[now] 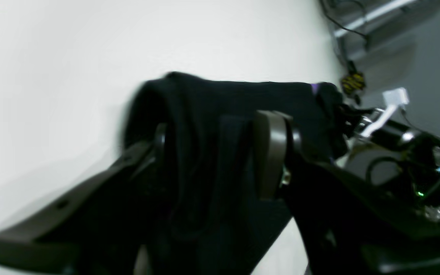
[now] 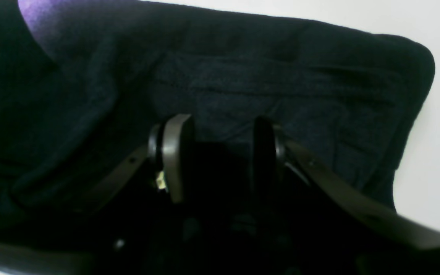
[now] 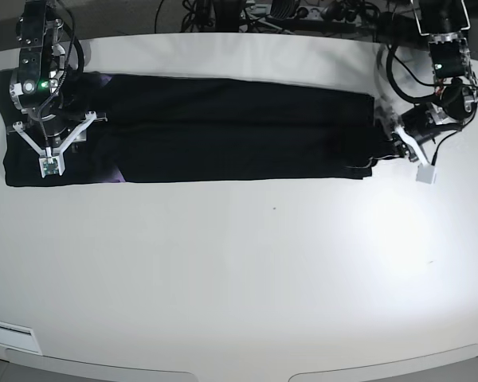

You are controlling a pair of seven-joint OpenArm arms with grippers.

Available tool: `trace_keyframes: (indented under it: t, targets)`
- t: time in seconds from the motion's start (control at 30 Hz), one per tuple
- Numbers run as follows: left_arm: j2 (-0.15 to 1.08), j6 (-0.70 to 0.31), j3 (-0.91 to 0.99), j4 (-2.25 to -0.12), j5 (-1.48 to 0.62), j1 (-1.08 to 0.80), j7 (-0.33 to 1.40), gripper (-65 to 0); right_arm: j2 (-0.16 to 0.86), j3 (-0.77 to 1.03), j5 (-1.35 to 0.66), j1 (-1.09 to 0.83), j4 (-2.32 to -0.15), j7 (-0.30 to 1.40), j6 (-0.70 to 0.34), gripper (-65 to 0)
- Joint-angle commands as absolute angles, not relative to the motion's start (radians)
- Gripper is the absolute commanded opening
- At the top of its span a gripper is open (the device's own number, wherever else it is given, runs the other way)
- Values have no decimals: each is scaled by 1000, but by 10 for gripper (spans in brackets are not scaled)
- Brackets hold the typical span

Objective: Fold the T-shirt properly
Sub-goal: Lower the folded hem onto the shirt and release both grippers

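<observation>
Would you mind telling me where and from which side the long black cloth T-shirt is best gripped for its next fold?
Probably at its two short ends. The black cloth T-shirt lies as a long flat band across the white table, so each end edge offers bunched layers to pinch. Come in from outside each end; the left tool already straddles cloth at one, and the right tool hovers over the other.

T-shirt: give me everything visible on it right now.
The T-shirt is black cloth with small purple patches showing near one end, lying flat as a long, narrow folded band across the far side of the white table. The right gripper hovers over one end, the left gripper at the other; only the left has cloth between its pads.
</observation>
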State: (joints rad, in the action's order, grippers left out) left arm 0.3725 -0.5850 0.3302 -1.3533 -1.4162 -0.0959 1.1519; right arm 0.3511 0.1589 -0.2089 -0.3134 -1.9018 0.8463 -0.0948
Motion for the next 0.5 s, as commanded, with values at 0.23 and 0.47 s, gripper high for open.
trace_keyframes:
  t: [0.23, 0.47]
  targets:
    - [363, -558, 289, -1351, -1404, -107, 1205, -349, 363, 165, -204, -305, -1922, 831, -94, -363]
    - [369, -558, 289, -1351, -1390, -105, 1203, -650, 363, 165, -204, -304, -1922, 830, -94, -363]
